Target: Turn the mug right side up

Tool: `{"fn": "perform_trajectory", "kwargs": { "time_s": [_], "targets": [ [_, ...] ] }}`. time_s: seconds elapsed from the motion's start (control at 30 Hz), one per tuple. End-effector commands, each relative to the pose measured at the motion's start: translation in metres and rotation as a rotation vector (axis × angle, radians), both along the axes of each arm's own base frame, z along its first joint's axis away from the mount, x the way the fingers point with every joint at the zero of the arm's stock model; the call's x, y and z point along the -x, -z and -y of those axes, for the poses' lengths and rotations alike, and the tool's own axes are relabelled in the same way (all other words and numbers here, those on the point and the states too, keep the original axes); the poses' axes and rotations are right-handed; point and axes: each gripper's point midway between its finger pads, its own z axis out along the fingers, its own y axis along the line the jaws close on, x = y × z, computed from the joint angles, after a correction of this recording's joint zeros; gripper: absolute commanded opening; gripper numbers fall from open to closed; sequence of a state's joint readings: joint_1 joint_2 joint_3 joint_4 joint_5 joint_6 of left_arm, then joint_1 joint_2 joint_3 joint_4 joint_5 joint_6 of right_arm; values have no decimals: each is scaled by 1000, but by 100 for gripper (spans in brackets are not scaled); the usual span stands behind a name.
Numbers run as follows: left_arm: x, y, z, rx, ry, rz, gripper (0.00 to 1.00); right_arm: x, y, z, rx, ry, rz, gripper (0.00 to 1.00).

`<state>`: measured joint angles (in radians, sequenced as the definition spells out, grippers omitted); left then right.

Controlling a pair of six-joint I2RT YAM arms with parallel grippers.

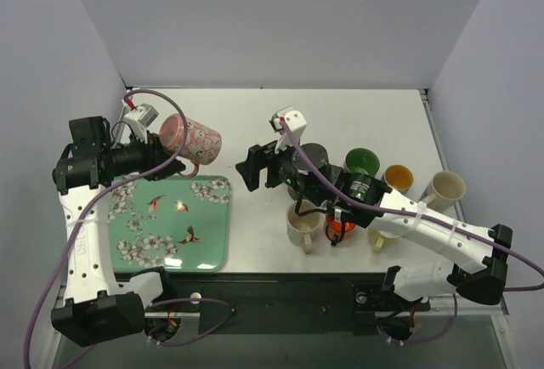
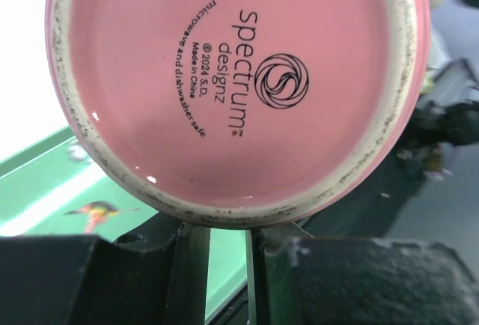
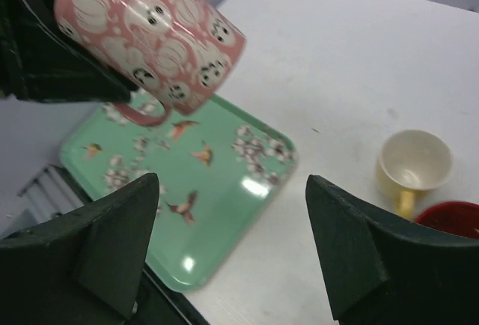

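Observation:
The pink mug (image 1: 191, 139) with white ghost and pumpkin print hangs in the air over the far edge of the green tray (image 1: 208, 246), tilted, its mouth pointing right and away. My left gripper (image 1: 161, 150) is shut on it at the handle side. In the left wrist view its pink base (image 2: 239, 78) fills the frame above my fingers (image 2: 172, 265), which stand close together. The right wrist view shows the mug (image 3: 150, 33) with its handle low, next to the left gripper. My right gripper (image 1: 248, 169) is open and empty (image 3: 232, 213) above the table, right of the tray (image 3: 224, 183).
Several other mugs stand at the right under and beside the right arm: a cream one (image 1: 303, 226), a red one (image 1: 340, 229), a green one (image 1: 362, 163), an orange-lined one (image 1: 398, 178) and a cream one (image 1: 444, 189). Grey walls close in on both sides.

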<state>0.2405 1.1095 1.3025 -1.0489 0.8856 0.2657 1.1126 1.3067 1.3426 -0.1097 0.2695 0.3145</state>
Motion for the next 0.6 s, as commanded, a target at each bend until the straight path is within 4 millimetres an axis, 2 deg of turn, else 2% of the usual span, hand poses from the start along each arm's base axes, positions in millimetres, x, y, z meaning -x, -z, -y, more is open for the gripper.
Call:
{"fn": "perform_trajectory", "kwargs": {
  "time_s": [0.0, 0.1, 0.13, 0.17, 0.27, 0.37, 0.5, 0.57],
  "targets": [
    [42, -72, 51, 218, 217, 96, 0, 15, -75, -50, -504, -153, 25, 73],
    [56, -91, 66, 303, 284, 110, 0, 17, -82, -66, -606, -186, -23, 72],
    [55, -99, 68, 319, 296, 136, 0, 18, -90, -69, -637, -197, -23, 71],
    [60, -102, 72, 335, 300, 133, 0, 17, -85, -76, -637, -201, -46, 70],
    [56, -113, 73, 336, 287, 196, 0, 13, -89, -80, -630, -193, -53, 70],
    [57, -109, 79, 355, 316, 158, 0, 18, -102, -84, -666, -243, -21, 67],
    [54, -85, 84, 341, 327, 101, 0, 28, -123, -84, -697, -323, 52, 62],
    [46, -76, 82, 315, 309, 94, 0, 26, -125, -83, -696, -312, 69, 58]
  ]
}}
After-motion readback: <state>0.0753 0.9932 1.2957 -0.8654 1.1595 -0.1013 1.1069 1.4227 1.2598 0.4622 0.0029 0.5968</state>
